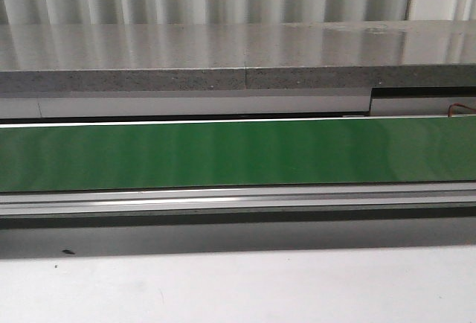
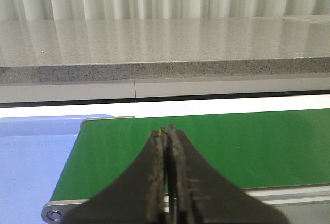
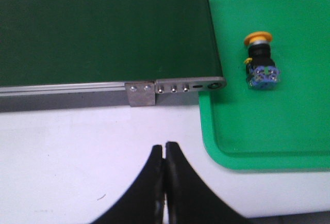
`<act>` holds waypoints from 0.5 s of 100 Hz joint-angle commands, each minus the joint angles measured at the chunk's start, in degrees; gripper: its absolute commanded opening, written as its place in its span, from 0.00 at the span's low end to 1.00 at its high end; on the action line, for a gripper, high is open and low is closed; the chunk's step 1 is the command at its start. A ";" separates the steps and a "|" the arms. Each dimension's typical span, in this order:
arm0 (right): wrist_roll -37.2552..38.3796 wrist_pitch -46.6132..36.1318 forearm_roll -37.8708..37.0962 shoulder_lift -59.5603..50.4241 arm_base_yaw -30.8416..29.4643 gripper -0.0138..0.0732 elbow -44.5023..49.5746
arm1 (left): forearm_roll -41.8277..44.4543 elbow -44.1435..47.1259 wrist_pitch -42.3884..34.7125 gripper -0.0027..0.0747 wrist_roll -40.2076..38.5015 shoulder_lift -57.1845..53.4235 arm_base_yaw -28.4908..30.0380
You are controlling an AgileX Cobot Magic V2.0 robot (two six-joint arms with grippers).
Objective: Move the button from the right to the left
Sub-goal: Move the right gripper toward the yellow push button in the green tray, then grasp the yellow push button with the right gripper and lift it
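Observation:
The button point(image 3: 260, 59), with a round yellow head, black collar and blue-grey block, lies on its side in a green tray point(image 3: 268, 131), seen only in the right wrist view. My right gripper point(image 3: 165, 145) is shut and empty over the white table, short of the tray's corner and apart from the button. My left gripper point(image 2: 168, 130) is shut and empty above the green conveyor belt point(image 2: 232, 146) near its end. Neither gripper shows in the front view.
The green belt point(image 1: 238, 152) runs across the front view, with a metal rail point(image 1: 238, 200) before it and a grey stone counter point(image 1: 223, 55) behind. A blue tray point(image 2: 31, 172) lies beside the belt's end in the left wrist view. The belt's other end point(image 3: 175, 86) meets the green tray.

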 commanded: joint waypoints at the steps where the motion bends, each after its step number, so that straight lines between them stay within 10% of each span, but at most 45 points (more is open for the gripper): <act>1: -0.24 -1.34 -0.19 3.92 -0.12 0.08 -3.13 | -0.33 2.25 -4.46 0.01 -0.27 -1.87 -0.31; 50: -0.24 6.36 -0.19 21.71 -0.12 0.16 -11.46 | -0.33 2.25 -4.46 0.01 -0.27 -1.87 -0.31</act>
